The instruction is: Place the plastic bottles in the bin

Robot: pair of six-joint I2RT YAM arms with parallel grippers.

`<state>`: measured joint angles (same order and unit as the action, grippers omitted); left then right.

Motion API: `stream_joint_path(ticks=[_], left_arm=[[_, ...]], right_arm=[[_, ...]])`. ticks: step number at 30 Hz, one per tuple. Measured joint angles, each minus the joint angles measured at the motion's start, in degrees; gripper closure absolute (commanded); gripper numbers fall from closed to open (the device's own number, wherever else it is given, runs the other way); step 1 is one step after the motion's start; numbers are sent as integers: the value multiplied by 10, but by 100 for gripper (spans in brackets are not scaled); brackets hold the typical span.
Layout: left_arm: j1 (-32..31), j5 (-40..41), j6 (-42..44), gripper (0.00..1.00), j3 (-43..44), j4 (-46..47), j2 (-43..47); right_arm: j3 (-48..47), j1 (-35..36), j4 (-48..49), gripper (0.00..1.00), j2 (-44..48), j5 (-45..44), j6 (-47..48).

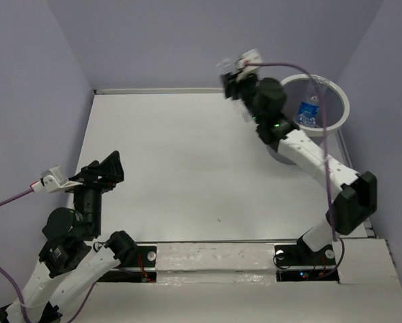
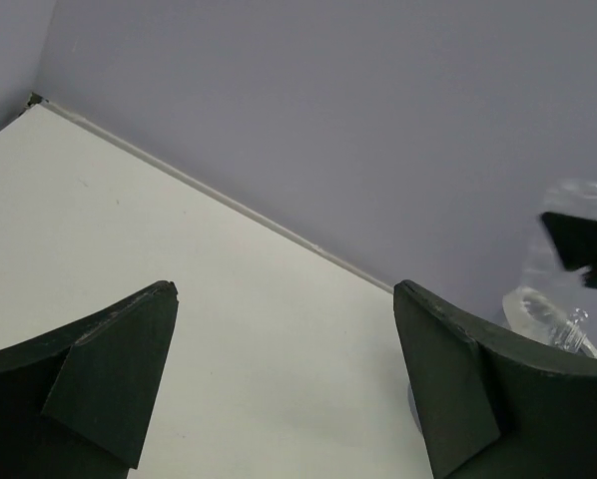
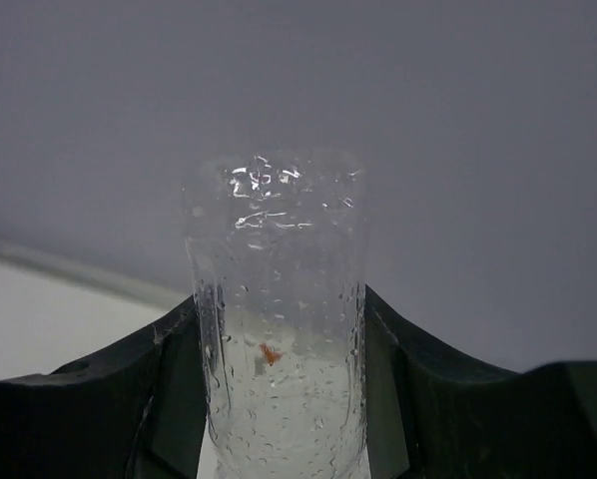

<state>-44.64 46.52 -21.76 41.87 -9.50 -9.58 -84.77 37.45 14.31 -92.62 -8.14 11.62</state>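
Observation:
My right gripper (image 1: 236,75) is raised near the back wall, just left of the bin, and is shut on a clear plastic bottle (image 1: 233,64). In the right wrist view the wet see-through bottle (image 3: 279,329) stands upright, squeezed between both dark fingers of the gripper (image 3: 281,299). The bin (image 1: 346,108) is a round grey bucket with a white rim at the back right. A bottle with a blue label (image 1: 308,112) lies inside it. My left gripper (image 1: 110,168) hovers at the near left, open and holding nothing (image 2: 284,299).
Lilac walls enclose the white table (image 1: 187,168) at the back and on both sides. The right arm (image 1: 308,151) stretches diagonally from its base toward the bin. Purple cables trail from both wrists.

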Motion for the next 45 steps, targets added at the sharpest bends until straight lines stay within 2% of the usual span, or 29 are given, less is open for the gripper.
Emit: stream_joint_path(ticks=[2, 6, 11, 17, 20, 23, 24, 26, 27, 29, 33, 40, 45], left_arm=[[5, -13, 0, 1, 0, 1, -8], [22, -41, 0, 1, 0, 3, -21], [42, -72, 0, 1, -2, 8, -31], [52, -90, 0, 1, -2, 11, -42], [57, -95, 0, 1, -2, 12, -44], [68, -105, 0, 1, -2, 14, -47], [73, -108, 0, 1, -2, 15, -48], [84, -116, 0, 1, -2, 18, -53], [88, -120, 0, 1, -2, 19, -56], [97, -128, 0, 1, -3, 22, -59], [112, -144, 0, 1, -5, 28, -61], [171, -189, -4, 1, -10, 38, -73], [193, -218, -6, 1, -10, 42, -91]], right_arm=[[21, -94, 59, 75, 66, -53, -10], [40, -197, 151, 76, 128, -112, -29], [47, -259, 223, 76, 101, -130, -57], [56, -289, 235, 76, 7, -139, -72], [83, -296, 239, 74, -4, -139, -82], [123, -300, 262, 64, -3, -137, -93], [140, -300, 273, 56, -3, -136, -101], [174, -300, 289, 46, 4, -133, -113], [192, -300, 300, 35, 8, -130, -120], [219, -300, 305, 25, 18, -127, -130], [246, -300, 311, 15, 57, -123, -147], [240, -300, 282, 3, 139, -124, -173], [207, -300, 206, 0, 178, -126, -195]])
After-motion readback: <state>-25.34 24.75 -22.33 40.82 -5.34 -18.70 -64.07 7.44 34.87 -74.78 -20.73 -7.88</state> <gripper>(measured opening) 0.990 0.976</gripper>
